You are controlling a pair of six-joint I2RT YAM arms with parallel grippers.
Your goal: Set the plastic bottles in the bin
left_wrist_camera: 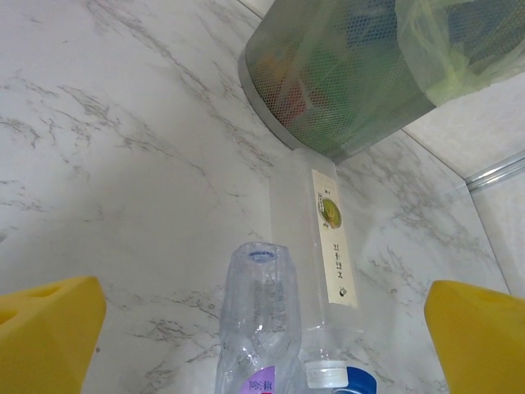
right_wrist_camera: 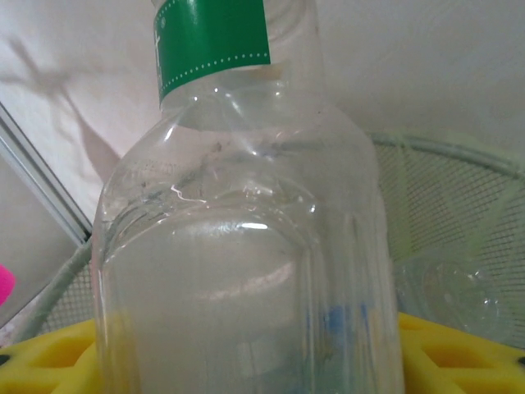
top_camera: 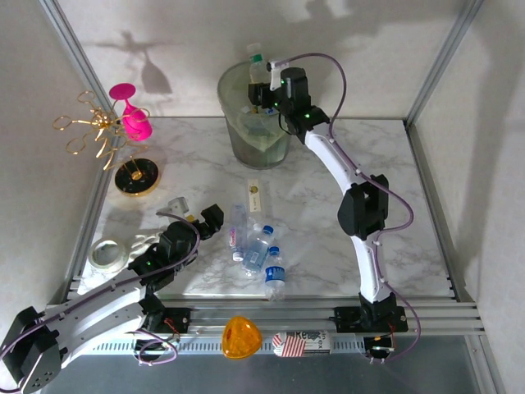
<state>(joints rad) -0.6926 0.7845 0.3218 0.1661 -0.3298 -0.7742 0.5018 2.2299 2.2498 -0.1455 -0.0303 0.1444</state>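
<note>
While my right end effector (top_camera: 275,89) hangs over the bin (top_camera: 246,144) at the far edge of the worktop (top_camera: 328,238), its yellow pads (right_wrist_camera: 459,353) are closed on a clear bottle with a green label (right_wrist_camera: 246,246), which stands neck up above the bin's opening. My left end effector (top_camera: 195,215) is spread fully wide and holds nothing. It sits low left of the worktop's centre, pointing at the other plastic bottles (top_camera: 258,249), which lie together close to the middle of the near edge.
</note>
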